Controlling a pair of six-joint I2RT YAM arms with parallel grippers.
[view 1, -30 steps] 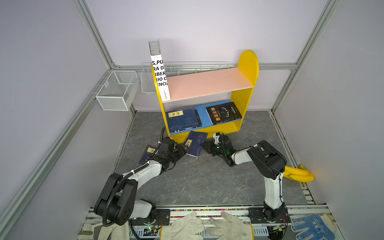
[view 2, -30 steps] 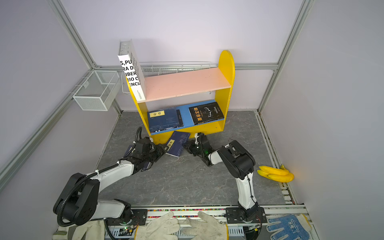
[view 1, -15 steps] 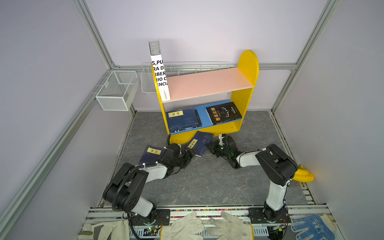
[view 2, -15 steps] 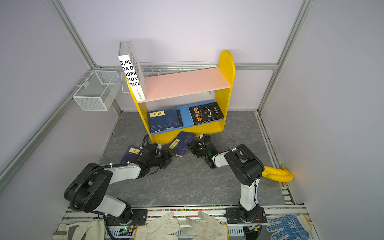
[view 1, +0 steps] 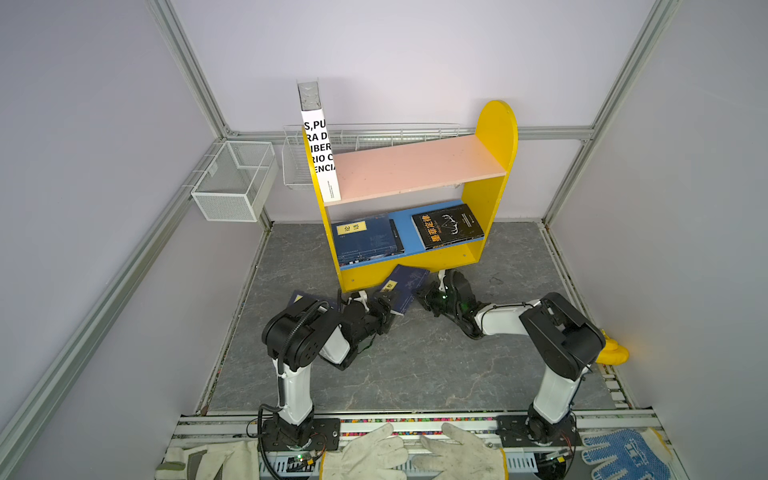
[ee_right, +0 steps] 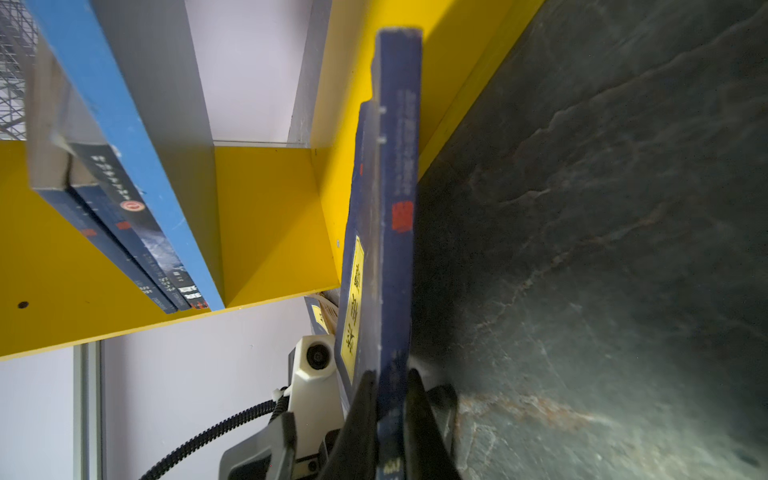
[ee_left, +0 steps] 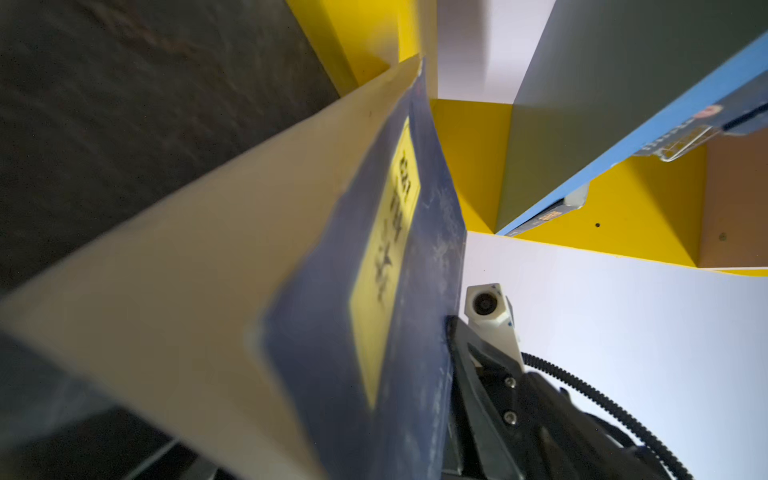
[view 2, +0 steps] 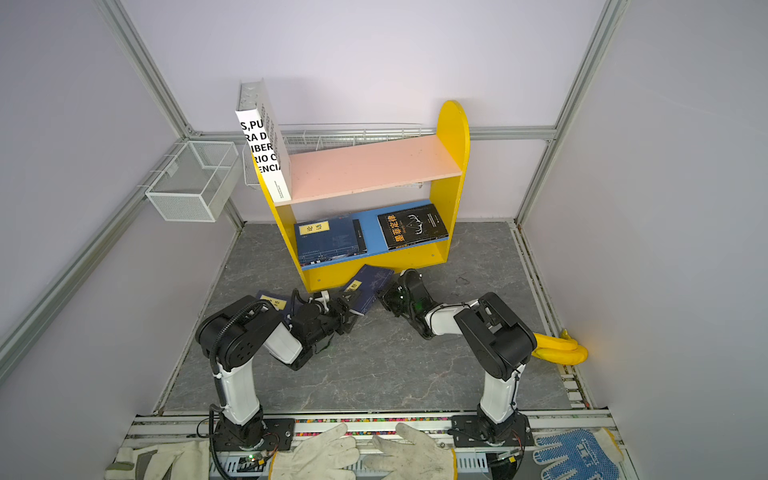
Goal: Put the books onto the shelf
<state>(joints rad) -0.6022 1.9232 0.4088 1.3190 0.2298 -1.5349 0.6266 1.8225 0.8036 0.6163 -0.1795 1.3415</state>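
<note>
Grey stone-patterned bench [view 1: 415,365] fills the booth. Right gripper [ee_right: 392,376] is clamped on the edge of a navy book [ee_right: 395,187], which is tilted just before the front foot of the shelf [view 1: 496,137]. Left gripper [view 1: 384,306] is at the book's near corner; its jaws stand wide open.

The pink board [view 1: 415,166] is free right of the white book [view 1: 320,153]. Books [view 1: 365,239] crowd the blue board [view 1: 406,224]. A tilted navy book [view 1: 405,286] bars the shelf [view 1: 494,124] front.
</note>
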